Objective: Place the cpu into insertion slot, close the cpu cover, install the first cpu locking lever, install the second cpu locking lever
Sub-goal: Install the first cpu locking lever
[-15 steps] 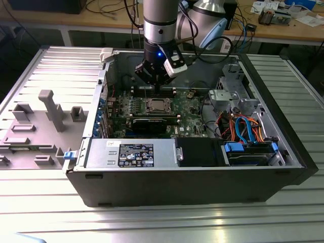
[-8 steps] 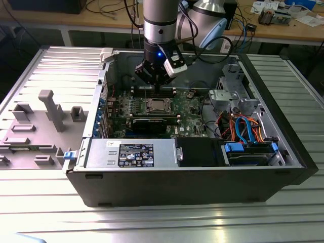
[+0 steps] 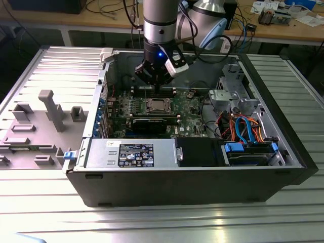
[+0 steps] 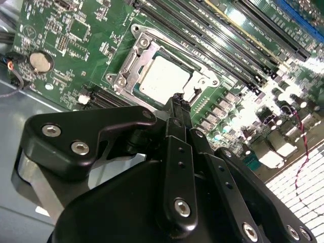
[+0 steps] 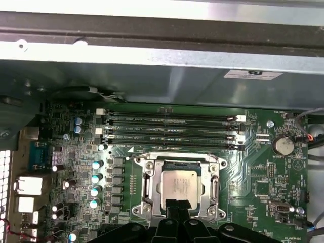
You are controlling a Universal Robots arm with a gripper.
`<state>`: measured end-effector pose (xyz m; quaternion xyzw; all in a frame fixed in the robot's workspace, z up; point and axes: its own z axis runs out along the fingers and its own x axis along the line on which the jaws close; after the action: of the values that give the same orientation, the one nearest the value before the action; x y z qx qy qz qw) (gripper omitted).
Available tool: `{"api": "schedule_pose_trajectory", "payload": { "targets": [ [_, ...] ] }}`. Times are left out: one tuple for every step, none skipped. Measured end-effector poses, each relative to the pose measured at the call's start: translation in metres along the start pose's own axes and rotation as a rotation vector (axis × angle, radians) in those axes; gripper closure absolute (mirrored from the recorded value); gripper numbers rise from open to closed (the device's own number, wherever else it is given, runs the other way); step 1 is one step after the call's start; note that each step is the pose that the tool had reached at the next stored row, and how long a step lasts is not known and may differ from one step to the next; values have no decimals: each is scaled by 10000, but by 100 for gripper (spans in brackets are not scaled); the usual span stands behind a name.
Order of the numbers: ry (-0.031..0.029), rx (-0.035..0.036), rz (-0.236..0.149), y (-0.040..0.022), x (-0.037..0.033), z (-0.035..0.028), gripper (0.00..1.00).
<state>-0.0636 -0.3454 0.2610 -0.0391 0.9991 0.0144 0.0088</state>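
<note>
Hovering above socket edge: gripper point(image 4: 176, 97), fingers pressed together, nothing pinched, open air beneath. Seated inside insertion slot point(image 5: 149, 188): cpu point(image 5: 178, 186), silver top showing. Closed over cpu rim: cpu cover point(image 4: 135, 58). Flanking socket: memory slots point(image 5: 172, 132), motherboard point(image 5: 268, 174).

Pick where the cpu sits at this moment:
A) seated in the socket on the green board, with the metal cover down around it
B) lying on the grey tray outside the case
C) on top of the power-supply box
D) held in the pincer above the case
A: in both wrist views the cpu lies in the socket with the silver cover framing it, and the pincer hangs just beside it.
</note>
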Motion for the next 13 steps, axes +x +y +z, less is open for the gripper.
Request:
{"api": "schedule_pose_trajectory", "payload": {
  "targets": [
    [0, -3, -58, 0, 3, 3, 89],
    [-7, -4, -59, 1, 15, 5, 89],
    [-12, -2, -60, 4, 48, 5, 89],
    [-14, -1, -58, 5, 66, 5, 89],
    [-14, -1, -52, 7, 83, 5, 89],
    [-15, -2, -34, 9, 102, 6, 89],
    [-14, -1, -17, 10, 116, 5, 89],
    [-14, 1, 1, 11, 134, 4, 89],
    [-14, 1, 11, 13, 150, 4, 89],
    [-15, 0, 27, 15, 175, 4, 89],
    [-17, 0, 57, 18, 201, 5, 89],
    [-17, 2, 104, 22, 230, 3, 89],
    [-18, 0, 107, 24, 263, 3, 89]
  ]
}}
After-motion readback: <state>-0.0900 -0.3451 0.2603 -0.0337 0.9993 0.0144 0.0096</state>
